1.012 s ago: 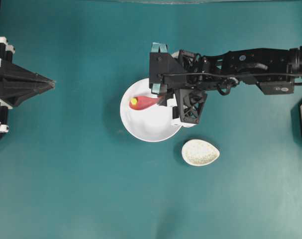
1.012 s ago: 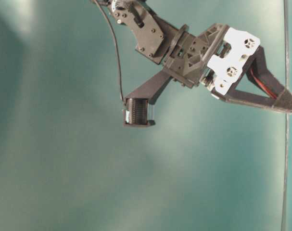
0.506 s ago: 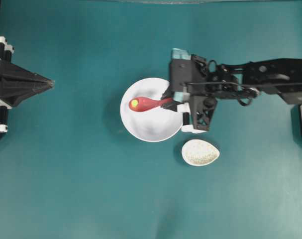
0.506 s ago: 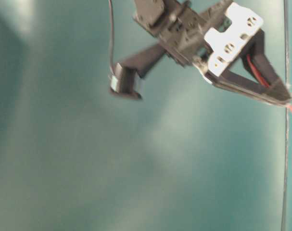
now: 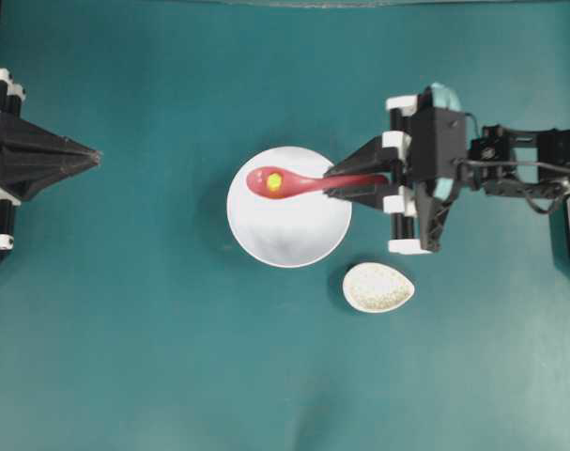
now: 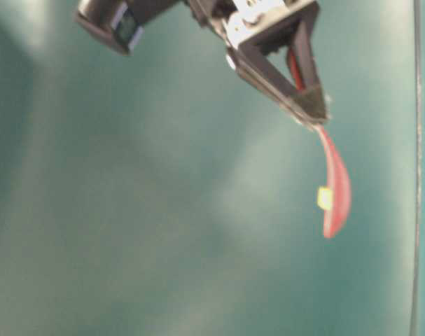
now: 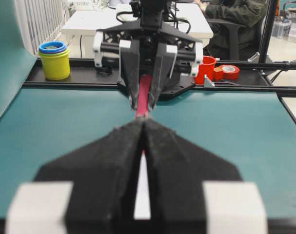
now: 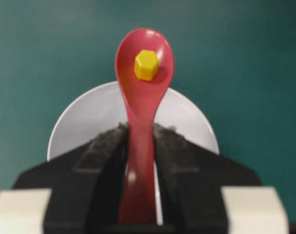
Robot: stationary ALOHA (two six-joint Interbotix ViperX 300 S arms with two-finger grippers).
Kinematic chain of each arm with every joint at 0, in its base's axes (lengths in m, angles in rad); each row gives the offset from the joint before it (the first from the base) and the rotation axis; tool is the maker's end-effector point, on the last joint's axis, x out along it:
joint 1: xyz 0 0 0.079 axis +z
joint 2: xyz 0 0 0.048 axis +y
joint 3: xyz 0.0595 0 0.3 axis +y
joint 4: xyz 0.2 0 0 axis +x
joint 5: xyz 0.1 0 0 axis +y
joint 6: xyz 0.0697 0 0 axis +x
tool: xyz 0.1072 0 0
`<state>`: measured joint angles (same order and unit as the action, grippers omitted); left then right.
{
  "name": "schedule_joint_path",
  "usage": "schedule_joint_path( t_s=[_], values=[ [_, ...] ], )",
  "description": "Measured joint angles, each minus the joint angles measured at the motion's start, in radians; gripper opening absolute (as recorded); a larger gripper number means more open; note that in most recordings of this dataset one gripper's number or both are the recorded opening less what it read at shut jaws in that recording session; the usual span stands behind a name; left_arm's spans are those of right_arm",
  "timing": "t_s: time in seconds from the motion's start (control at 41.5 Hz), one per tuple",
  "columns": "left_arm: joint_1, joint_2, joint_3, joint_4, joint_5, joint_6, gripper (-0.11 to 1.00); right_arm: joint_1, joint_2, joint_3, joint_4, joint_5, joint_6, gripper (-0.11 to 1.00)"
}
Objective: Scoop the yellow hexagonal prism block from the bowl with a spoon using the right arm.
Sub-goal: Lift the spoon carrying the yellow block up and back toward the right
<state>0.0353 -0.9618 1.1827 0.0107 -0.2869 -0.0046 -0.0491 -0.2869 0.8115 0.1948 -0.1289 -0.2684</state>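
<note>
My right gripper (image 5: 333, 184) is shut on the handle of the pink-red spoon (image 5: 303, 184) and holds it level above the white bowl (image 5: 289, 235). The yellow hexagonal prism block (image 5: 275, 181) lies in the spoon's scoop. In the right wrist view the block (image 8: 147, 64) sits in the scoop of the spoon (image 8: 143, 83), well above the bowl (image 8: 89, 117), with the gripper (image 8: 140, 131) clamped on the handle. The table-level view shows the spoon (image 6: 335, 189) and the block (image 6: 325, 198) lifted off the surface. My left gripper (image 5: 97, 157) rests shut at the far left, empty.
A small speckled egg-shaped dish (image 5: 378, 287) sits just to the lower right of the bowl. In the left wrist view, a yellow and blue cup (image 7: 54, 59) and red items (image 7: 217, 70) stand beyond the table's far edge.
My right arm has drawn back to the right and raised the spoon out of the bowl, with the yellow block riding in the scoop. The left gripper has not moved.
</note>
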Motion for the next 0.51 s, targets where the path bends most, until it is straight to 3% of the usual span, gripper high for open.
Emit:
schedule_joint_path(
  t_s=[0.506],
  values=[
    [0.0, 0.0, 0.0, 0.0, 0.0, -0.003, 0.0, 0.0, -0.048, 0.005, -0.002, 0.029, -0.002, 0.23]
  ],
)
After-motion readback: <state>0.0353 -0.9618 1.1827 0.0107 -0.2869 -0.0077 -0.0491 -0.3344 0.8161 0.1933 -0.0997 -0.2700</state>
